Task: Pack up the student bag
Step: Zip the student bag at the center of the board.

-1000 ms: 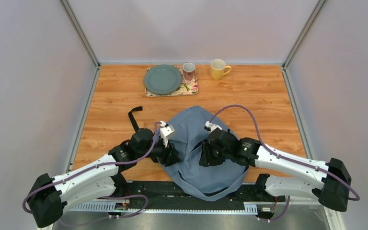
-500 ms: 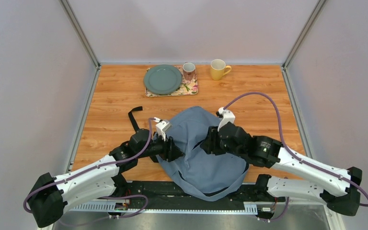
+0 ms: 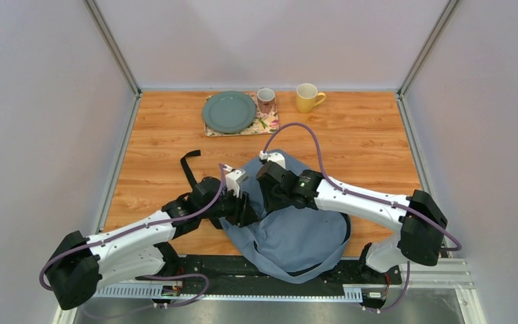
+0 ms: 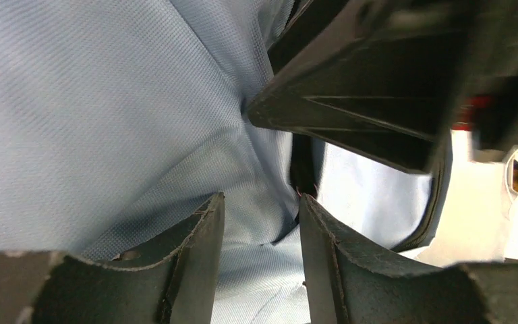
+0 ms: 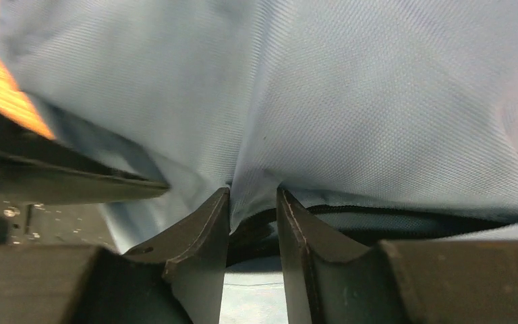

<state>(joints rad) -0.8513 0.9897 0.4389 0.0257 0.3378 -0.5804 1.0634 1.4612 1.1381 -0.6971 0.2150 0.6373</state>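
Observation:
The student bag [image 3: 303,236], soft grey-blue fabric, lies at the table's near edge between the arms. My left gripper [image 3: 246,212] is at its left edge. In the left wrist view its jaws [image 4: 262,197] stand a little apart with a fold of the bag's fabric [image 4: 108,101] between them. My right gripper [image 3: 270,199] reaches across the bag's upper left, close to the left gripper. In the right wrist view its jaws [image 5: 253,192] are part open over the fabric [image 5: 378,101] beside the black zipper [image 5: 378,212]. The bag's inside is hidden.
A black strap [image 3: 189,167] trails from the bag's left side. At the back stand a teal plate [image 3: 228,111] on a floral tray [image 3: 268,125], a patterned mug [image 3: 266,99] and a yellow mug [image 3: 306,97]. Metal posts and grey walls border the table.
My right arm has moved a little from the bag's middle to its upper left, next to the left gripper. The left gripper has stayed at the bag's left edge.

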